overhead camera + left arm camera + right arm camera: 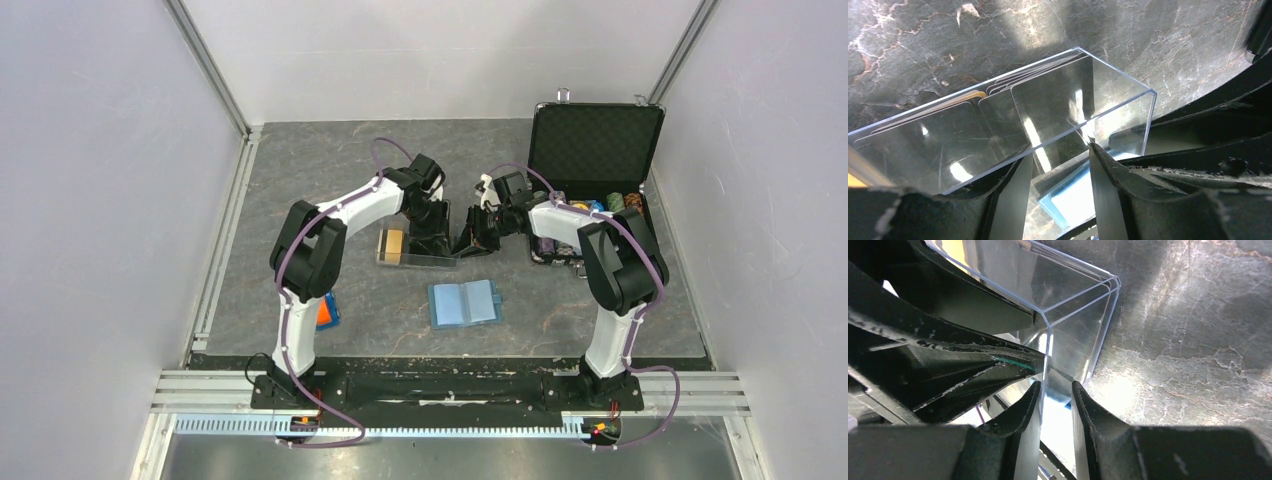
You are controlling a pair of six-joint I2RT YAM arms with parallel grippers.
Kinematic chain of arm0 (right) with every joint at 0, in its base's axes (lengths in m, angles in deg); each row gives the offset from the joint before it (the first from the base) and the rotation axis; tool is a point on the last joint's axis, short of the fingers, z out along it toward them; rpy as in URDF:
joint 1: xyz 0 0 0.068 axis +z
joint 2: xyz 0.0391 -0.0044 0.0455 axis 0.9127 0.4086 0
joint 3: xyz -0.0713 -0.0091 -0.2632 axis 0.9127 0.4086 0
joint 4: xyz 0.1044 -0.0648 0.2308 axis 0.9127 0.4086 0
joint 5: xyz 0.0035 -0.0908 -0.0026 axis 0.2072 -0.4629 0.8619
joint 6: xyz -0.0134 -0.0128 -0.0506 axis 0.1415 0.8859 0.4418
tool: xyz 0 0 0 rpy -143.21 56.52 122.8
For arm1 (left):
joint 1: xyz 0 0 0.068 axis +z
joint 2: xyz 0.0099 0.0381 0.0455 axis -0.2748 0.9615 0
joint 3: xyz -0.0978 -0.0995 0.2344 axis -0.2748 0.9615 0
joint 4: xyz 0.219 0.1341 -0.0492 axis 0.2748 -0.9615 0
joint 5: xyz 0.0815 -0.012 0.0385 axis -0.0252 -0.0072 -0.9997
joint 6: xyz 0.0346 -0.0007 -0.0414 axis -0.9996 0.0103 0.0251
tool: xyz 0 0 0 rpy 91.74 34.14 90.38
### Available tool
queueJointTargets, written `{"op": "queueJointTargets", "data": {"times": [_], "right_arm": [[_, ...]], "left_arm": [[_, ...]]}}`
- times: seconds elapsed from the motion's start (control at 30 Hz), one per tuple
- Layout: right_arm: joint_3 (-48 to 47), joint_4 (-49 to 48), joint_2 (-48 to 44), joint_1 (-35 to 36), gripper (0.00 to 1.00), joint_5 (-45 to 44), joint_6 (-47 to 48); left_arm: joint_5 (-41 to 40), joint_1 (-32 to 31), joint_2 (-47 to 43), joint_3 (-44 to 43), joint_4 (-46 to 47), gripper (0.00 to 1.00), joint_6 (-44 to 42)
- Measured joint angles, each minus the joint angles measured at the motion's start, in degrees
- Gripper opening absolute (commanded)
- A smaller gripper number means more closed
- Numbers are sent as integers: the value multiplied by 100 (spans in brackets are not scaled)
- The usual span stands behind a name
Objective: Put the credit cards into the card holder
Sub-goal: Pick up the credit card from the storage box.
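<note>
One tug could tip the clear tray [1058, 100] and spill the credit cards [973, 95]: right fingers [1023, 415] pinch its wall, left fingers [1108, 190] spread near it.

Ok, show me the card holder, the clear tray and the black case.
card holder [465, 303], top view, on its open inside.
clear tray [1058, 97], left wrist view, on its side wall.
black case [596, 140], top view, on its raised lid.

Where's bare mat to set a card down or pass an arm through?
Bare mat: the far-left stretch between the back wall and the left arm; the gap between the block and the holder; the near strip right of the holder, up to the right arm. Crowded: the centre, where both arms meet at the tray, and the right side by the case.
</note>
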Motion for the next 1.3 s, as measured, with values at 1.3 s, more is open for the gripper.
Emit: {"op": "queueJointTargets", "data": {"times": [1.3], "right_arm": [[79,-35,-31,17,12,33,-15]], "left_arm": [[452,103,-291,866,949,24,131]]}}
